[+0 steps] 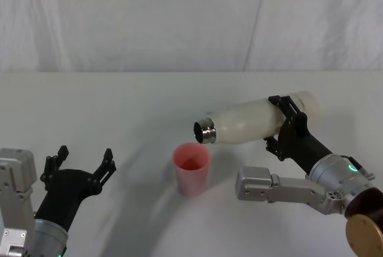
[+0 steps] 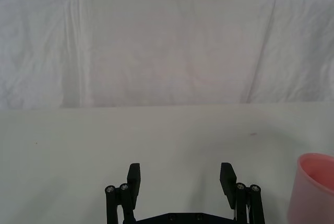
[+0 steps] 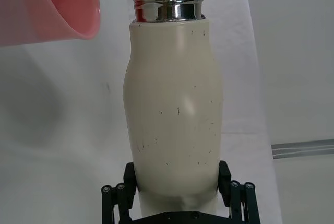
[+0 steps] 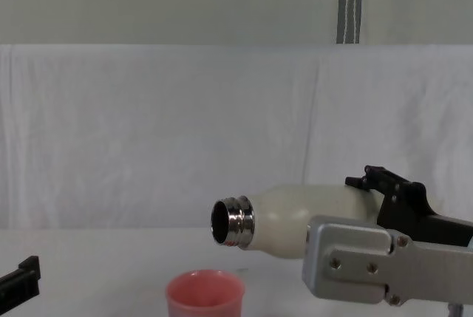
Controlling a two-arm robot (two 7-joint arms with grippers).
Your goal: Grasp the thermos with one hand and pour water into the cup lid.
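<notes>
We log the grasp as done: the right hand (image 1: pixel 286 126) is clamped around the lower body of the thermos (image 1: pixel 251 121), one finger on each side, as the right wrist view confirms. The thermos is lifted clear of the worktop (image 1: pixel 119 107) and tipped close to horizontal, its open steel neck pointing toward the robot's left. The cup lid (image 1: pixel 191 168) stands upright on the worktop, just below and slightly left of the neck's mouth; from the chest view the mouth sits above and a little to the right of the cup lid's rim, not touching it. We see no stream of water between neck and cup lid, and we cannot tell whether the cup lid holds any liquid. Our judgement: lift and tilt are done, the pour itself is either about to start or not visibly under way; what is left is further tilt with the mouth over the cup lid. The left hand (image 1: pixel 82 162) rests low at the left of the worktop, fingers spread apart, holding nothing.
</notes>
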